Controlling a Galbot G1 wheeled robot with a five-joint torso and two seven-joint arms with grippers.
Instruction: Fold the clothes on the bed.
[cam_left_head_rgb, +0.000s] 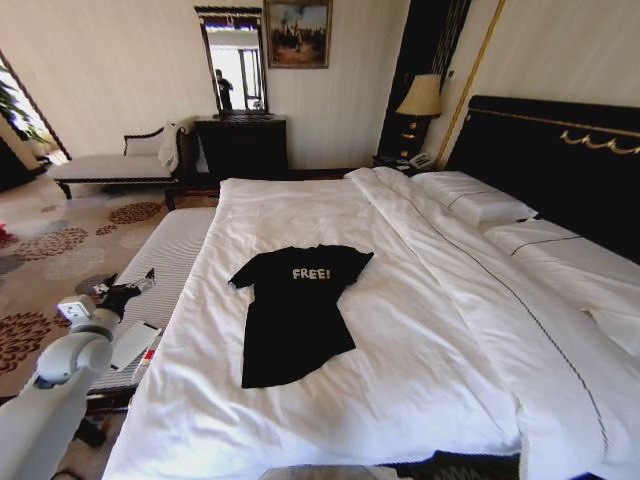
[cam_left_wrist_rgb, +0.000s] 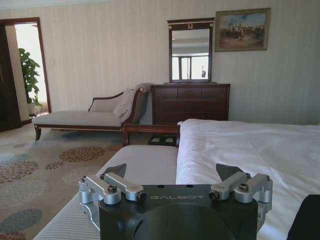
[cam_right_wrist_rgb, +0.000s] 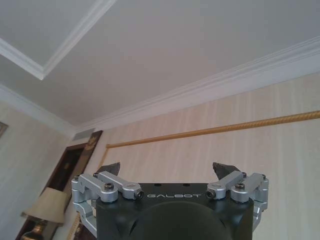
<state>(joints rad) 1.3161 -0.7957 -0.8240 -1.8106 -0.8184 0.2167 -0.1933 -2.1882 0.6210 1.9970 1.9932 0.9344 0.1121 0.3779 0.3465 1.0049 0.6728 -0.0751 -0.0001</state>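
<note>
Black T-shirt flat on bed

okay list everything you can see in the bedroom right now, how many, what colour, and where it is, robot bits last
T-shirt: one, black with white FREE! lettering, lying flat on the duvet, sleeves spread.
Bed: one, white duvet, dark headboard with gold trim along its top.
Pillows: at least two, white, by the headboard.
Bench: one, white striped cushion, along the bed's left side.
Chaise: one, pale cushion, dark wood frame, by the far wall.
Dresser: one, dark wood, against the far wall, mirror above it.
Painting: one, gilt frame, beside the mirror.
Lamp: one, beige shade, left of the headboard.
Carpet: patterned, floor left of the bench.
Left claw: open, over the bench.
Right claw: open, pointing up toward the ceiling.
</note>
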